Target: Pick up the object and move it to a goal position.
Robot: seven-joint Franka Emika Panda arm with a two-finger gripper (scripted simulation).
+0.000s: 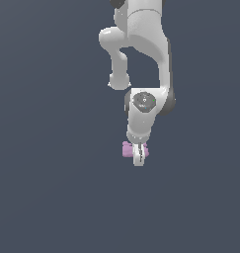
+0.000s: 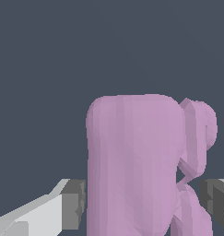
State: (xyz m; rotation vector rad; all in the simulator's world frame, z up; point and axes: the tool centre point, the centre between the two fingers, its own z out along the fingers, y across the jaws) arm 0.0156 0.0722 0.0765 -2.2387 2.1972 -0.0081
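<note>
End effector [image 1: 138, 159]: white, pointed downward, seen edge-on in the exterior view. Grey fingertip pads [image 2: 74, 203] are shown in the wrist view on either side of the object [image 2: 136, 166], a narrow gap remaining at each pad; whether it is gripped cannot be told.

Object: located between the fingers, directly behind them in the exterior view [image 1: 126, 149]. Pale pink-lilac, matte, blocky, with a notched lobed side visible only in the wrist view.

Background: plain dark grey-blue.
</note>
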